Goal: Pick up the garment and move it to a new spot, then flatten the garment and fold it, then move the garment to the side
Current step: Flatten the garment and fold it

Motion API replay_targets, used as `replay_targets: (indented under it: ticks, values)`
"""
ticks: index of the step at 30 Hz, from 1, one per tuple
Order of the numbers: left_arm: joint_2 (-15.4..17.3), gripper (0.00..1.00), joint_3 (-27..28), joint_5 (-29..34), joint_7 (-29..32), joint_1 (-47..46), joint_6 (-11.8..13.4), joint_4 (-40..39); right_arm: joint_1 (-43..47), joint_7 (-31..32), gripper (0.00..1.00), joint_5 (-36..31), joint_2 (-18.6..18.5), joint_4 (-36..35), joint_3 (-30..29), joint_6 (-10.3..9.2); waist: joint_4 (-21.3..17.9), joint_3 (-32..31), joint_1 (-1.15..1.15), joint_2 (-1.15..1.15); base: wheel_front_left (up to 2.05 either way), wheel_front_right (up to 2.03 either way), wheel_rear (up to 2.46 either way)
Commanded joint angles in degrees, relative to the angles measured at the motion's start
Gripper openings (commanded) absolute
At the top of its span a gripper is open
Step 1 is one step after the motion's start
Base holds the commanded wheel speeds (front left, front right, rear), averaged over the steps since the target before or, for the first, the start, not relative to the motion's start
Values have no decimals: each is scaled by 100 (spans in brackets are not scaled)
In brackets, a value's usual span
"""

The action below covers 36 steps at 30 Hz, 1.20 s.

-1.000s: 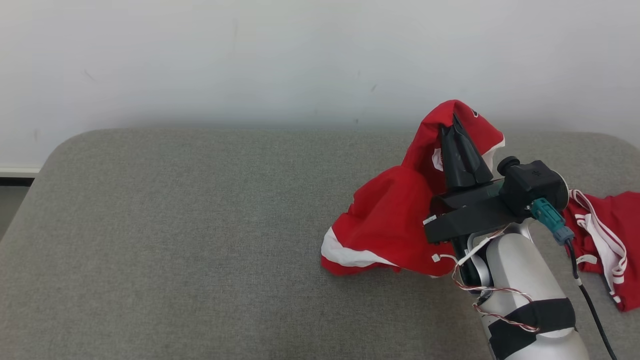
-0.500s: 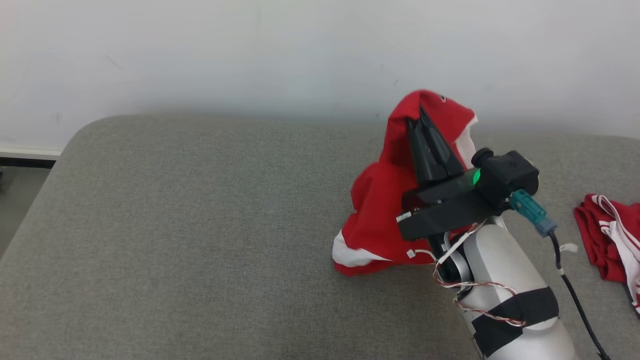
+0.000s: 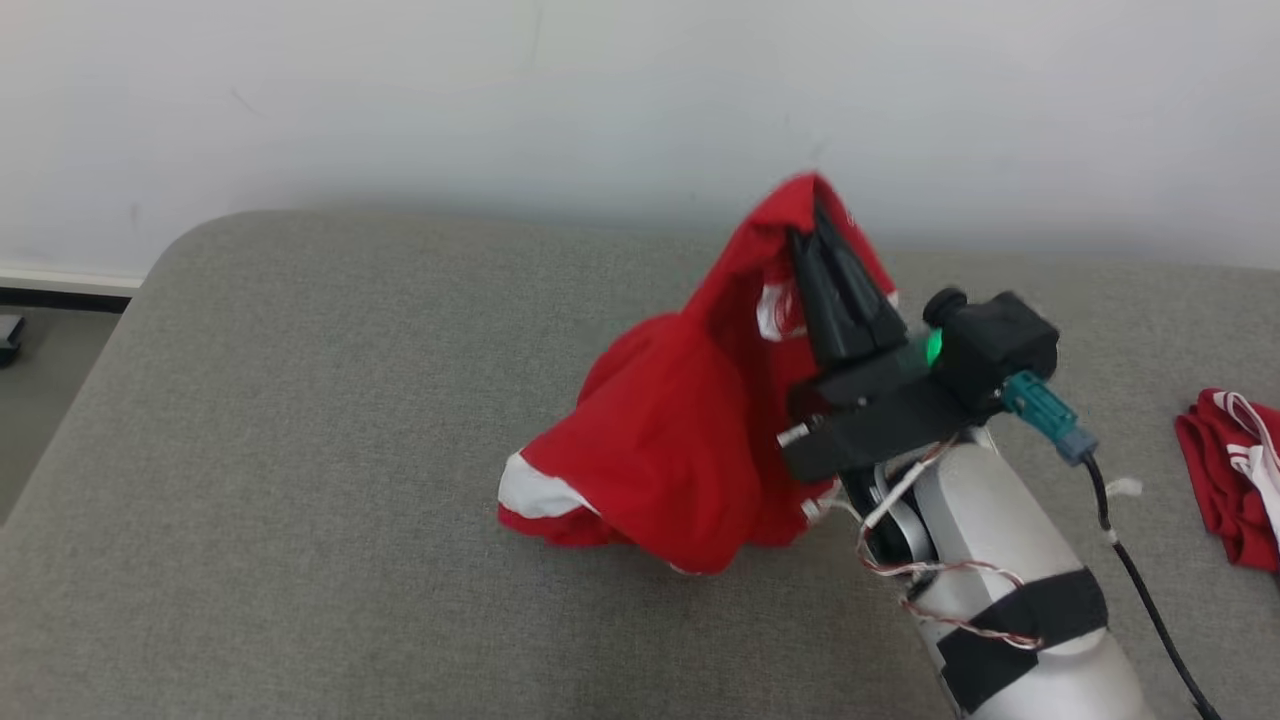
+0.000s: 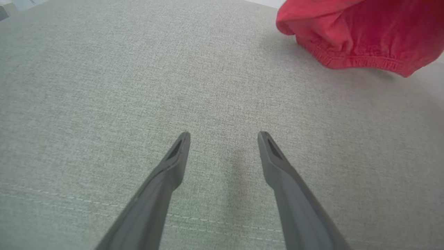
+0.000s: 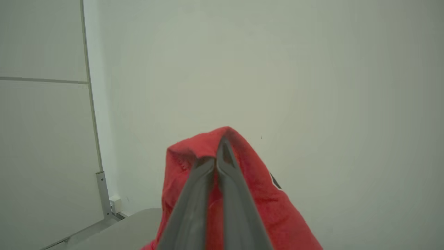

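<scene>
Since the grey padded surface [image 3: 300, 480] stretches broad and flat to the left, that side looks like the natural new spot for laying cloth out. The red garment [image 3: 660, 450], trimmed in white, hangs right of centre and is raised to a peak, so most of its weight is off the cushion. Whether its lowest folds brush the fabric I cannot tell. Lifting it by one high point lets it drape open instead of dragging in a heap. The pale right forearm [image 3: 1000, 560] reaches up from the near right. The right gripper [image 3: 818, 210] has its jaws pinched tight together on the garment's top fold. The left gripper [image 4: 223, 133] hovers low over the cushion with its jaws spread wide and empty, probably ready to catch a hem. A second red cloth [image 3: 1235, 480] lies far right, well apart.
</scene>
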Motion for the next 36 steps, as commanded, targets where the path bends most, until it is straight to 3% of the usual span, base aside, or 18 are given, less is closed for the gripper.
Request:
replay_targets:
  ticks: [1, 4, 5, 6, 7, 13, 18, 24, 32, 36]
  values:
    - [-4, 100, 3, 3, -17, -53, 8, 3, 138, -23, 0, -43, -66, 112, -42, -16, 19, 17, 0, 0, 0, 0, 0]
    - [-5, 100, -6, -11, -17, -82, 7, 5, 313, -23, 0, -248, -276, 586, -311, -17, 36, 42, 0, 0, 0, 0, 0]
    - [-4, 100, 3, -19, -17, -83, 7, 5, 391, -23, 27, -329, -350, 837, -429, -17, 29, 46, 0, 0, 0, 0, 0]
    - [-4, 100, 12, -19, -17, -79, 7, 6, 441, -25, 92, -421, -407, 984, -546, -16, 16, 46, 0, 0, 0, 0, 0]
    - [-4, 100, 22, -16, -17, -71, 7, 5, 442, -25, 100, -486, -440, 1097, -703, -16, -1, 48, 0, 0, 0, 0, 0]
    - [-5, 100, 5, -35, -17, -66, 11, 0, 655, -23, 100, -910, -542, 1497, -1555, -16, -178, -7, 0, 0, 0, 0, 0]
    - [-3, 100, -24, -51, -17, -87, 17, 13, 939, -23, 100, -905, -415, 1456, -1582, -16, -259, -62, 0, 0, 0, 0, 0]
    - [-4, 100, -30, -74, -17, 6, 15, 35, 1502, -23, 100, -781, -228, 1378, -1125, -16, -294, -122, 0, 0, 0, 0, 0]
    - [-4, 100, -52, -139, -17, 54, 13, 70, 2258, -24, 100, -603, -152, 1649, 95, -16, -219, -121, 0, 0, 0, 0, 0]
    - [-4, 100, -45, -127, -17, 49, 12, 57, 2278, -23, 100, -562, -156, 1815, 395, -16, -175, -65, 0, 0, 0, 0, 0]
